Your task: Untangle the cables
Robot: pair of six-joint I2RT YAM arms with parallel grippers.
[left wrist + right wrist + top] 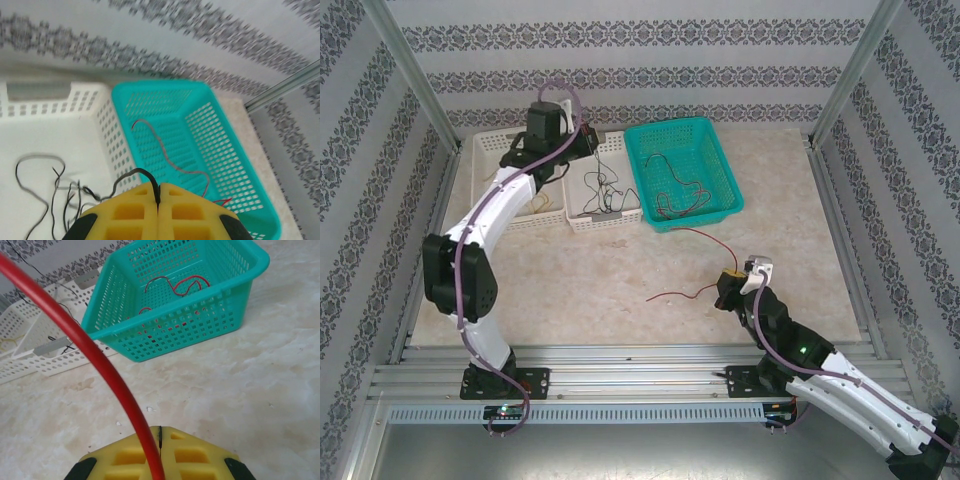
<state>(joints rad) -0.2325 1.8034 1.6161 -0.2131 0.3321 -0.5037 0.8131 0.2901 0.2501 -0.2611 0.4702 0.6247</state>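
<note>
Nearest, the right fingers (165,436) are pinched shut on a red cable (100,360). It comes up out of them in a big bend. In the top view one end lies on the desk (590,280), and the other part reaches toward the teal basket (732,190).

A bit farther, the teal basket holds more cables (680,195), red and dark. They lie in loose curls on its floor.

Farther back, a white basket (582,222) sits just beside the teal one. Thin black cables (600,190) are mixed up inside it. The left fingers (161,189) are above it, pinched shut on a black cable (131,172) that hangs down into that mess.

These cables look very thin, light and springy. I think they will bend any way and will keep some of their curl. They look smooth, so one could slip out of the fingers. A hard pull could make a knot tighter or drag the whole bunch along. The best place to hold one is likely near a loose end, or on a bare part away from where cables cross, and then pull slowly.
</note>
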